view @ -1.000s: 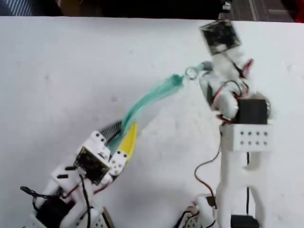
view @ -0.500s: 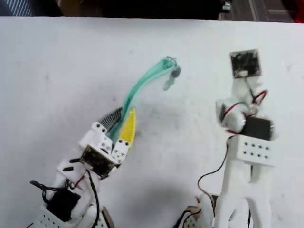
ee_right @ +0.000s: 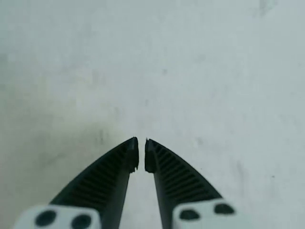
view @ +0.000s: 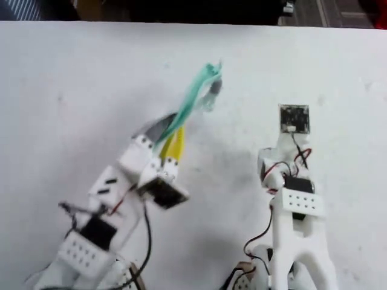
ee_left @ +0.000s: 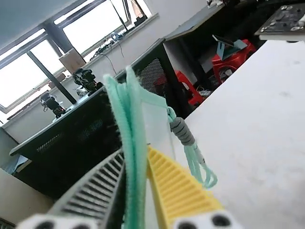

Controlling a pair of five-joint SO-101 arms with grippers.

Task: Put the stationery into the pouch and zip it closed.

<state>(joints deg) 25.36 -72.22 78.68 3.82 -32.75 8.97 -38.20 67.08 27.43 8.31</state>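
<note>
The pouch (view: 195, 96) is seen edge-on, so I cannot tell what it holds or whether the zip is fully drawn. In the left wrist view only its teal edge and a strip of pale translucent panel (ee_left: 155, 124) can be made out. In the high view the right arm's wrist board (view: 294, 118) covers what lies beneath it, and both arm bases are cut off at 6 o'clock.

The counter (view: 72, 90) is plain white, with faint scuffs under the right arm (ee_right: 214, 71). Past its far edge the left wrist view shows a dark mesh-fronted desk (ee_left: 152, 71), a red stool (ee_left: 228, 67) and a row of windows (ee_left: 95, 28).

The left pincer (view: 174, 128), coming in from 7 o'clock, is pinching the pouch's near end between its grey finger and its yellow one (ee_left: 136, 157). From there the pouch runs out toward 1 o'clock. A grey zip pull (ee_left: 182, 131) sits beside the panel near the far end, and a teal cord loop (ee_left: 202, 167) hangs from it.

The right pincer (ee_right: 141, 155), at about 2 to 3 o'clock on the counter and well apart from the pouch, points at bare counter. Its tips are pressed almost together with nothing between them.
</note>
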